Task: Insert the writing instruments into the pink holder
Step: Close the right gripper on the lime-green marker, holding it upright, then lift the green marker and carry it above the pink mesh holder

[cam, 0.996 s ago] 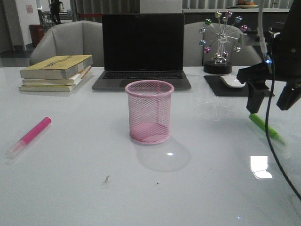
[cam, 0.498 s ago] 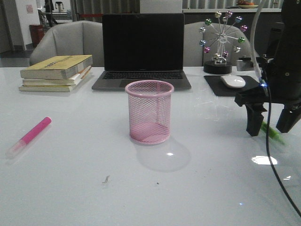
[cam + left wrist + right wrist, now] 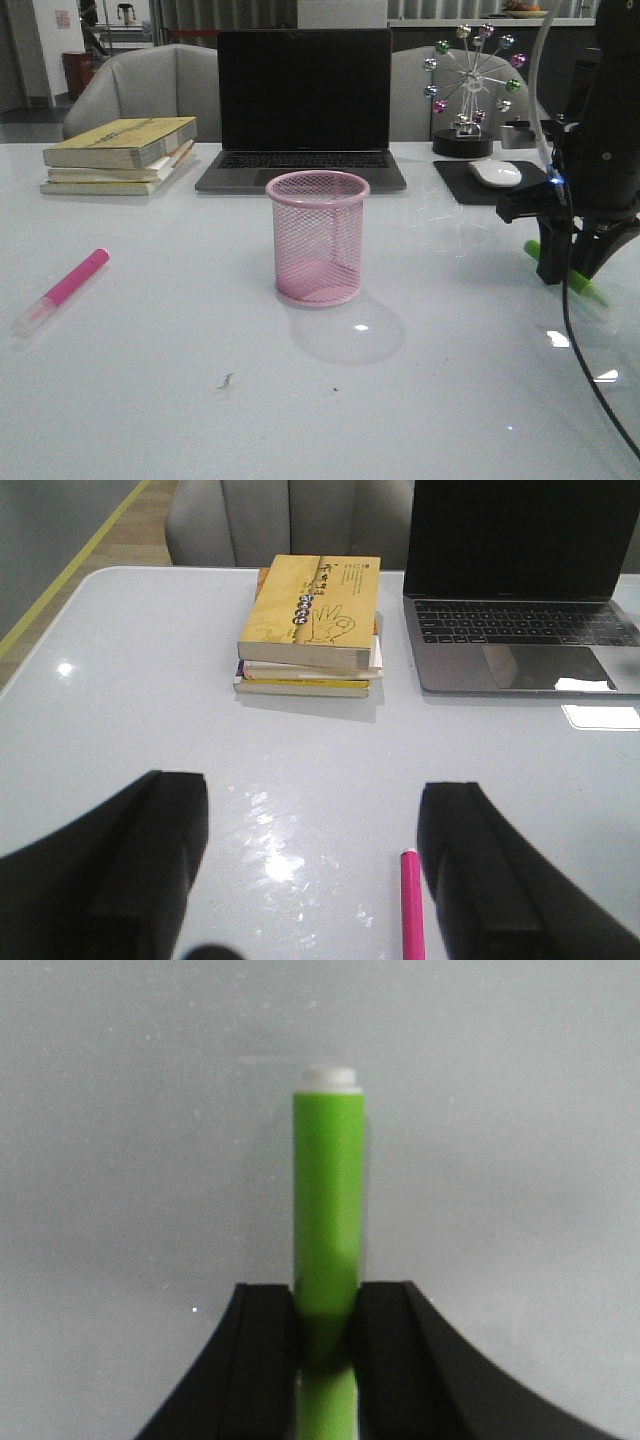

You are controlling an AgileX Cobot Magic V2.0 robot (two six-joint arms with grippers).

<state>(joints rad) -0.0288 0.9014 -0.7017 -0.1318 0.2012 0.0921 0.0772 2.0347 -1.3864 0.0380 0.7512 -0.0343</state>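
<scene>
Green highlighter point(image 3: 327, 1220) lies on the tabletop point(image 3: 150, 400) well right of the pink holder point(image 3: 318, 238), right pincer point(image 3: 567, 272) clenched on its barrel. Gripped off-centre, it could tilt and snag the rim. Left pincer point(image 3: 315, 880) hangs released high above the table. Open tabletop separates highlighter and holder.

The room is dim and the front view greyish and a little grainy. Overhead lamps throw glare spots on the glossy white table point(image 3: 150, 400), one at five o'clock of the pink holder point(image 3: 318, 237), inside its soft shadow. The right wrist view is soft, the green highlighter point(image 3: 328, 1220) slightly blurred.
</scene>
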